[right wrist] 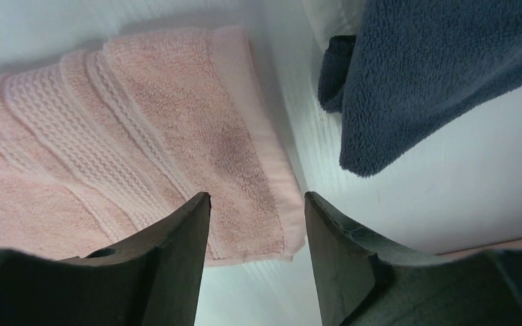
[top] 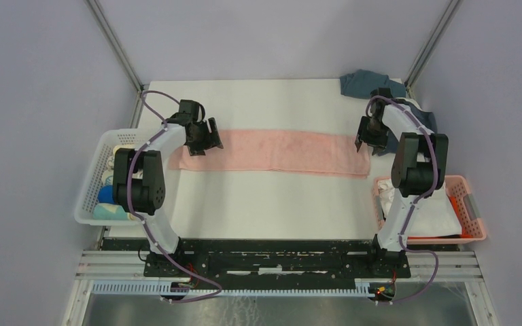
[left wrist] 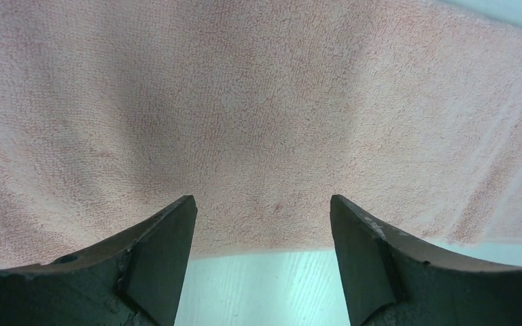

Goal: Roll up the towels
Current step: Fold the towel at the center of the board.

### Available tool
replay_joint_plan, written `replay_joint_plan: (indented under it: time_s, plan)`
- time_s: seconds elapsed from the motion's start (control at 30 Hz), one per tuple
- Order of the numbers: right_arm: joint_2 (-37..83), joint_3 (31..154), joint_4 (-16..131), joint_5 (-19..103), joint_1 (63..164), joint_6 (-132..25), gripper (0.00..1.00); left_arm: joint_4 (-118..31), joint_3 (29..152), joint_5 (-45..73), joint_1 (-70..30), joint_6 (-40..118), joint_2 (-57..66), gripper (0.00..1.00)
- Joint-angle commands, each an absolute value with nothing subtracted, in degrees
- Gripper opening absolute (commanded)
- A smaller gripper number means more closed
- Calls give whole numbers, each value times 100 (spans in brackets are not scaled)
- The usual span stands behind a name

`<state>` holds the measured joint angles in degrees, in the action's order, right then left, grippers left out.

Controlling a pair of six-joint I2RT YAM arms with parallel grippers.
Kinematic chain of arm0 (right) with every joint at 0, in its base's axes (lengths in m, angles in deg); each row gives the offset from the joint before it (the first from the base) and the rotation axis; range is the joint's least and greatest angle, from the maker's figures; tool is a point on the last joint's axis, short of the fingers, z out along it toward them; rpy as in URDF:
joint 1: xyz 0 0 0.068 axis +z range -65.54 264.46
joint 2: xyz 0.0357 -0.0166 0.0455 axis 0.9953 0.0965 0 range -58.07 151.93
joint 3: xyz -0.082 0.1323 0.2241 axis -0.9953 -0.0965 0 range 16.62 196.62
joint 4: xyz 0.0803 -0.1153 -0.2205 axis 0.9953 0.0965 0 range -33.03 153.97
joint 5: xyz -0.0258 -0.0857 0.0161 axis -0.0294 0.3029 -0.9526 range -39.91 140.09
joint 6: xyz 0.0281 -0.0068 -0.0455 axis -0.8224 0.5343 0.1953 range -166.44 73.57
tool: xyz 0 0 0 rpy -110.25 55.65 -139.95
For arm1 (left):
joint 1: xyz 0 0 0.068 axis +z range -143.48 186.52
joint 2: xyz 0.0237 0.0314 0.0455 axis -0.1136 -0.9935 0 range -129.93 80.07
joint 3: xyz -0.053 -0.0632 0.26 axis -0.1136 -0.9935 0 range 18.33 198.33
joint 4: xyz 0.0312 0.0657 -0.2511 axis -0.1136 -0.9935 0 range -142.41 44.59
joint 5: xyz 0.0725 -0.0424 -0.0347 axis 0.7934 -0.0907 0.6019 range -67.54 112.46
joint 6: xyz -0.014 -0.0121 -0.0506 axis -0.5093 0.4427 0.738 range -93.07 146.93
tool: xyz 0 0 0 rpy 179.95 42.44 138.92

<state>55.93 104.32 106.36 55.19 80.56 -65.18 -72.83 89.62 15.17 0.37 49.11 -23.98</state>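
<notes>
Pink towel (top: 279, 151): I see it spread flat in one long strip across the middle of the table (top: 265, 197), reaching from the left arm's side to the right arm's side.

Left gripper (top: 206, 139): I have it low over the left end of the pink towel, tipped down toward the cloth.

Left fingers: on my left wrist view they stand wide apart with nothing between them. Pink terry fills the view beyond the tips, and a band of bare table shows on the near side of the towel's edge.

Right gripper (top: 365, 139): it sits at the towel's right end, above the hemmed short edge with its ribbed bands.

Right fingers: they are parted and holding nothing. A corner of the pink towel shows in the gap. I cannot tell whether the tips touch the cloth.

Dark navy towel (right wrist: 435, 68): it lies crumpled just beside the pink towel's right end, with a strip of table between the two.

Slate blue towel (top: 363, 83): it is bunched up at the back right of the table.

White basket (top: 88, 197): it stands at the table's left edge and holds rolled towels, among them a bright blue roll (top: 105, 195) and a teal roll (top: 112, 212).

Pink basket (top: 472, 210): it stands at the near right, beside the right arm's base, with a white towel (top: 435, 217) lying in it.
</notes>
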Motion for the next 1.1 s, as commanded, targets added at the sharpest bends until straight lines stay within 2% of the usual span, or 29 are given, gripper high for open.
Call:
replay_joint_plan:
  time_s: [0.0,0.3,0.43,0.47,0.67,0.73,1.07]
  plan:
    - [5917,10740,10736,5650,8022,-6368,61,-7270,8943,1773,69,4606,-2130,79]
    - [6506,10802,11017,5160,8020,-6481,56,-7225,8935,1794,-62,4531,-2144,80]
    - [6642,10722,11022,4916,8023,-6520,46,-7193,8926,1749,-90,4526,-2153,79]
    - [6661,10696,10999,4853,8024,-6532,43,-7187,8926,1734,-92,4530,-2153,79]
    - [6537,10756,10919,4820,8052,-6453,8,-7174,8926,1670,-102,4530,-2115,79]
    - [6327,10947,11026,4999,8083,-6394,1,-7161,8911,1674,-103,4542,-2086,80]
    - [5516,12475,12258,6946,8162,-5790,0,-7148,8880,1544,-101,4841,-1733,80]
